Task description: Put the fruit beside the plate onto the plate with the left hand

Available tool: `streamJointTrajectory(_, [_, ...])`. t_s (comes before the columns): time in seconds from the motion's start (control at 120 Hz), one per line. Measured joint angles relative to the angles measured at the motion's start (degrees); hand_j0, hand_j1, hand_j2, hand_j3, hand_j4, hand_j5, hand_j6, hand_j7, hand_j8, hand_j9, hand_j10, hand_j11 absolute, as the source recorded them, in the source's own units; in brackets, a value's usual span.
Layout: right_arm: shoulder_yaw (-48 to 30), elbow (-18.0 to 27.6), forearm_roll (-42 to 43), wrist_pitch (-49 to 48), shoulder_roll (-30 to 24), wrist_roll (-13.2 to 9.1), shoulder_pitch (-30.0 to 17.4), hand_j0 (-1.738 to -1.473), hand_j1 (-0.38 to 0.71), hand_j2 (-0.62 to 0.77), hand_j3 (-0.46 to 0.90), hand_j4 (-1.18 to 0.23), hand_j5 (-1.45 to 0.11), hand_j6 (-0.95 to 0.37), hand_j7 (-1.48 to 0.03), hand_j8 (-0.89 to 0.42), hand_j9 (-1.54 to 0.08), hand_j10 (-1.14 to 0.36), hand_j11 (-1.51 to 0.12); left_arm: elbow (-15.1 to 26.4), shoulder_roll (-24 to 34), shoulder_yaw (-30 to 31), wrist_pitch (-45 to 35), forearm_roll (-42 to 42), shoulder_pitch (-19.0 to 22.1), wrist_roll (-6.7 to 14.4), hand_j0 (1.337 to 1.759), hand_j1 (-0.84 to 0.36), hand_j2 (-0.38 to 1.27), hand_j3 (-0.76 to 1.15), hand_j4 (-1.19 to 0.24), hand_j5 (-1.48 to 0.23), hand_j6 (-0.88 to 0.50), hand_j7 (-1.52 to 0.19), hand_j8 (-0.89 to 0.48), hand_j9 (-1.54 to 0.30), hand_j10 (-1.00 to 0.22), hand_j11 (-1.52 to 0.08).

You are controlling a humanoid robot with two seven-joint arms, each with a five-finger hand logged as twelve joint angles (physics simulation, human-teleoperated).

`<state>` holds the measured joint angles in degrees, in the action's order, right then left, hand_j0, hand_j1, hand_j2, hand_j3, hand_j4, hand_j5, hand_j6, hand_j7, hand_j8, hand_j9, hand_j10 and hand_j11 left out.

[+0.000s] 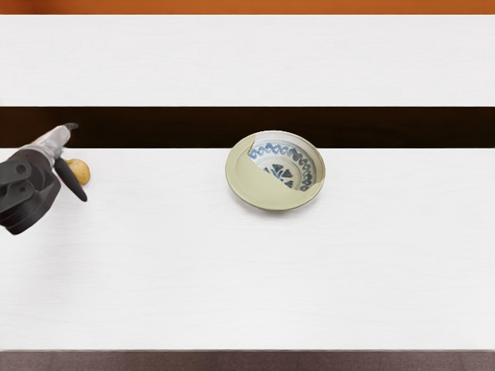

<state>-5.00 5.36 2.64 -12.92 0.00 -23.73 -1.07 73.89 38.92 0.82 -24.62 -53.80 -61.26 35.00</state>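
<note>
Fruit (80, 170), small and yellow-brown, lies on the table (232, 294) near its far left corner, well apart from the plate (249, 190), which sits close to the far edge around the middle. The left hand (31, 187) is right at the fruit, one dark finger (75, 184) crossing in front of it and another raised above; the fingers look spread, not clamped, and actual contact cannot be made out. The step in hand appears to be the grasp. Next, the fingers need to wrap the fruit firmly, lift it, then carry it rightward along the far edge to the plate.
</note>
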Motion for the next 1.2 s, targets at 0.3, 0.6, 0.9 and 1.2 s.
streamJointTrajectory(0.3, [0.07,-0.03,-0.01,0.19,0.00,0.00,0.01,-1.658,-0.35,0.00,0.00,0.00,0.00,0.00,0.00,0.00,0.00,0.00,0.00,-1.58,-1.30,-0.28,0.08,2.00,0.86,0.00,1.658,0.12,0.04,0.00,-0.20,-0.25,-0.20,-0.25,-0.20,-0.25,-0.20,-0.25])
streamJointTrajectory(0.6, [0.08,-0.03,0.00,0.26,0.00,0.00,0.01,-1.658,-0.35,0.00,0.00,0.00,0.00,0.00,0.00,0.00,0.00,0.00,0.00,-2.64,-1.83,-0.34,0.09,2.35,0.88,0.00,1.658,0.06,0.05,0.00,-0.25,-0.32,-0.25,-0.32,-0.25,-0.32,-0.25,-0.32])
streamJointTrajectory(0.9, [0.08,-0.08,0.04,0.34,0.00,0.00,-0.03,-1.658,-0.35,0.00,0.00,0.00,0.00,0.00,0.00,0.00,0.00,0.00,0.00,-3.67,-2.01,-0.24,0.08,2.35,1.67,-0.02,1.640,0.00,0.08,0.08,-0.30,-0.39,-0.30,-0.39,-0.30,-0.39,-0.30,-0.39])
streamJointTrajectory(1.2, [0.08,-0.08,0.06,0.35,0.00,0.00,-0.05,-1.658,-0.35,0.00,0.00,0.00,0.00,0.00,0.00,0.00,0.00,0.00,0.00,-3.91,-2.01,-0.39,0.09,2.38,1.67,-0.01,1.638,-0.04,0.22,0.01,-0.35,-0.46,-0.35,-0.46,-0.35,-0.46,-0.35,-0.46])
